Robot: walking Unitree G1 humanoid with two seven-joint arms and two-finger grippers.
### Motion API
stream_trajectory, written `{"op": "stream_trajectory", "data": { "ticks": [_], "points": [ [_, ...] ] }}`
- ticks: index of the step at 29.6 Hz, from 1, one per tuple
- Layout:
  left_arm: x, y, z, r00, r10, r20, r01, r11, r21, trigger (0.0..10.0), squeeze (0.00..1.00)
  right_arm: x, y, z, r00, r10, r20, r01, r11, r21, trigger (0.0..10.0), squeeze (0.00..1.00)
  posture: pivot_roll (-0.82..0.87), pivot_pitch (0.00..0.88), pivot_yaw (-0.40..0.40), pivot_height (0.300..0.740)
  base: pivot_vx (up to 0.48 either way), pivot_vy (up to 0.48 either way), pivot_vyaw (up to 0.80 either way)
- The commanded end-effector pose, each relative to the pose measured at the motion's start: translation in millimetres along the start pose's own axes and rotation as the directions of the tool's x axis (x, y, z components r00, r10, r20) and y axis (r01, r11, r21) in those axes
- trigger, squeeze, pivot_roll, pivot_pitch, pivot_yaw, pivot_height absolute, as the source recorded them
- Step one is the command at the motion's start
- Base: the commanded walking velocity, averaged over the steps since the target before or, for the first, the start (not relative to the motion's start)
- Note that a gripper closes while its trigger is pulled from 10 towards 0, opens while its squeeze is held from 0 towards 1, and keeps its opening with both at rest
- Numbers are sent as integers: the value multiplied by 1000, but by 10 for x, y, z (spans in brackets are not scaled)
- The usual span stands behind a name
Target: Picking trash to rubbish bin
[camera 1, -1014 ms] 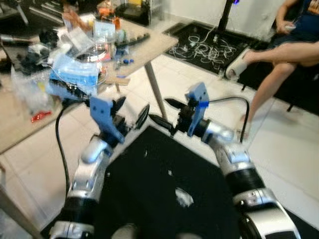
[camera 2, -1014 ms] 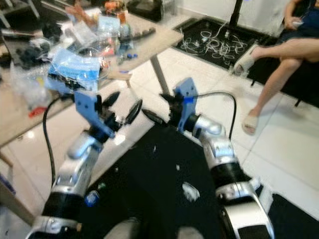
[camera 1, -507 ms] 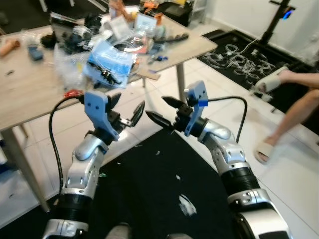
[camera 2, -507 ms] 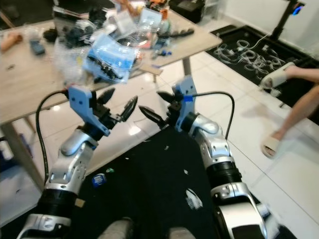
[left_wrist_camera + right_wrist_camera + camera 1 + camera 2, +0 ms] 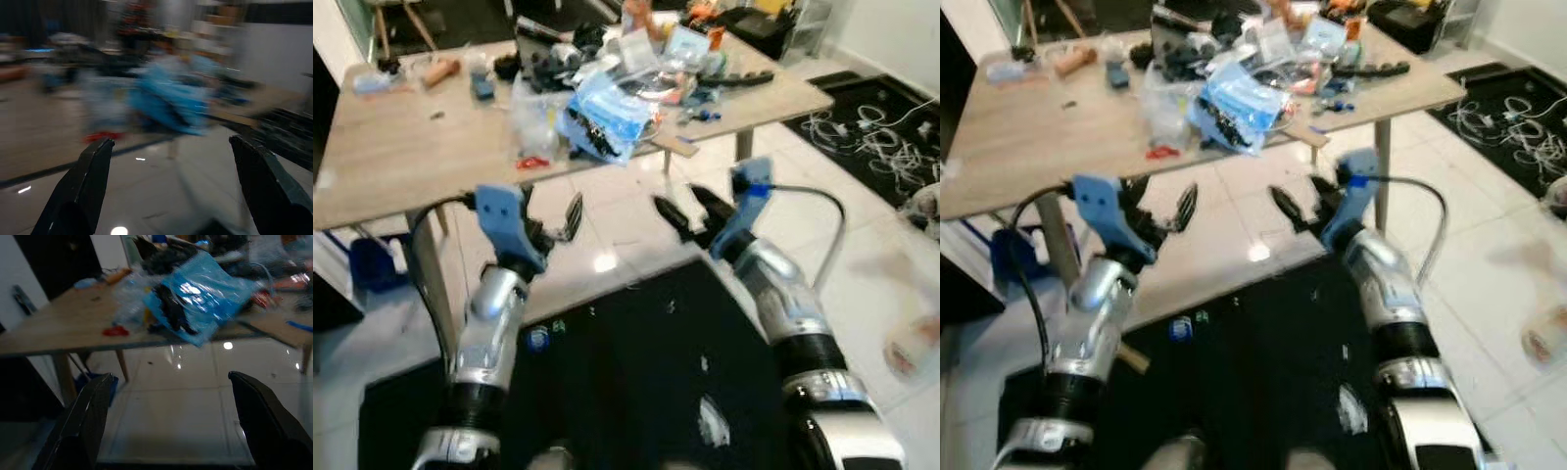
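Observation:
Both arms reach forward over a black floor mat (image 5: 636,372). My left gripper (image 5: 551,217) and my right gripper (image 5: 685,211) are open with nothing between their fingers, held above the mat's far edge, just short of the wooden table (image 5: 401,157). Trash lies on the mat: a white crumpled scrap (image 5: 713,423) beside my right forearm, a small blue piece (image 5: 536,339) beside my left arm, and tiny white bits. A blue plastic bag (image 5: 200,298) hangs over the table's front edge, ahead of both grippers.
The table top is crowded with bags, tools and packets (image 5: 636,59). Its legs (image 5: 426,274) stand on white tiles, with a blue container (image 5: 374,266) beneath. White cables lie on a black mat (image 5: 881,127) at the right.
The camera has swung left, so the table now spans the view and the seated person's legs have left it. Both grippers stay open and held out in front.

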State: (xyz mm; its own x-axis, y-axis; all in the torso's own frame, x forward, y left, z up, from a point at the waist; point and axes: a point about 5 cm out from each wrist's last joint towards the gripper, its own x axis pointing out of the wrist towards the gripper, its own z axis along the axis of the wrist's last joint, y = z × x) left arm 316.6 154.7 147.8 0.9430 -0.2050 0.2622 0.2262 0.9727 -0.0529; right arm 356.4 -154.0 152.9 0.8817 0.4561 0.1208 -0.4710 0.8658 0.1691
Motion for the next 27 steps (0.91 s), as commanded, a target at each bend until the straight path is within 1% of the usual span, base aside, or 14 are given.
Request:
{"op": "stream_trajectory", "data": {
  "ticks": [1, 3, 8, 10, 12, 15, 17, 27],
  "points": [
    [-10, 24, -71, 999, 31, -31, -30, 999, 18, 10000, 0, 14, 26, -55, 1000, -10, -22, 10, 1000, -23, 10000, 0, -45, 0, -46, 740, 0, 0, 769],
    [-7, 30, -75, 999, 38, -32, -38, 999, 20, 10000, 0, 16, 27, -62, 1000, -18, -25, 17, 1000, -26, 10000, 0, -45, 0, -46, 740, 0, 0, 769],
    [4, 8, -90, 999, 35, -33, -35, 999, 17, 10000, 0, 19, -52, -77, 994, -98, -44, 96, 993, -64, 10000, 0, -45, 0, -46, 740, 0, 0, 769],
    [4, 8, -90, 999, 35, -33, -35, 999, 17, 10000, 0, 19, -52, -77, 994, -98, -44, 96, 993, -64, 10000, 0, -45, 0, -46, 740, 0, 0, 769],
    [11, -1, -97, 999, 34, -34, -34, 999, 20, 10000, 0, 26, -78, -87, 991, -126, -47, 122, 989, -80, 10000, 0, -45, 0, -46, 740, 0, 0, 772],
    [15, -4, -104, 999, 27, -40, -27, 999, 21, 10000, 0, 41, -69, -83, 991, -128, -41, 123, 987, -99, 10000, 0, -43, 0, -45, 740, 0, 0, 725],
    [19, -8, -106, 999, 21, -41, -21, 1000, 20, 10000, 0, 45, -66, -84, 991, -127, -40, 123, 987, -101, 10000, 0, -43, 0, -45, 740, 0, 0, 419],
    [45, -31, -107, 999, -5, -43, 6, 1000, 22, 10000, 0, 66, -71, -95, 989, -136, -49, 131, 987, -92, 10000, 0, -45, 0, -50, 740, 24, 0, 0]
  ]
}}
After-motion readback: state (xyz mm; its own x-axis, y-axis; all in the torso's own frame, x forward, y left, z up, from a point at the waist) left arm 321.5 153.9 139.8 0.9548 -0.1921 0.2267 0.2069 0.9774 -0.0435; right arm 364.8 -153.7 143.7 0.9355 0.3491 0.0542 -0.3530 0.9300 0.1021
